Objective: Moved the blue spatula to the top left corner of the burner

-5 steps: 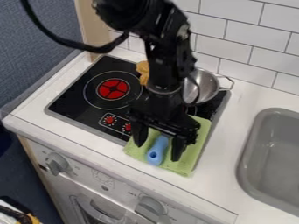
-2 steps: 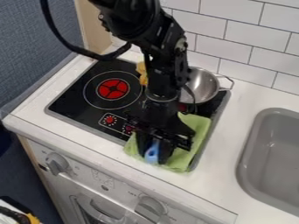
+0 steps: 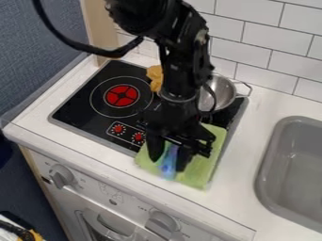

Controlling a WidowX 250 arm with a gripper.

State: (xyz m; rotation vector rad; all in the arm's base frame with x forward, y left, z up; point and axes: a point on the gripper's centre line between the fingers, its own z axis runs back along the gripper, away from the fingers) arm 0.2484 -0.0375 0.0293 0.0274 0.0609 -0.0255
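Closing on the handle of the blue spatula [image 3: 168,164], the tool [image 3: 169,159] hangs over the near right part of the black stove top [image 3: 88,109].

Item: blue spatula, handle end pointing toward the front edge of the worktop [image 3: 69,143], located above or on the green cloth [image 3: 200,168]; which of the two cannot be told. Grasp: handle between both fingers, not yet clenched.

Item: green cloth, spread over the near right corner of the stove top and onto the worktop.

Item: metal pan [image 3: 221,92], far right, just beside the arm. Item: yellow-brown object [image 3: 155,77], near the far edge, beside the red burner disc [image 3: 121,95]. Destination: far left corner of the stove top, presumably.

Hazards, by cause. Cloth: if caught with the spatula or dragged by a low lift, it could bunch up and travel along. Grip: the handle would be held near its end, so the spatula's weight could make it swivel or droop, and a smooth handle could slip out. Route: a low sweep leftward could knock the yellow-brown object or scrape the stove top. Release: too early, and the spatula lands across the disc, short of the corner.
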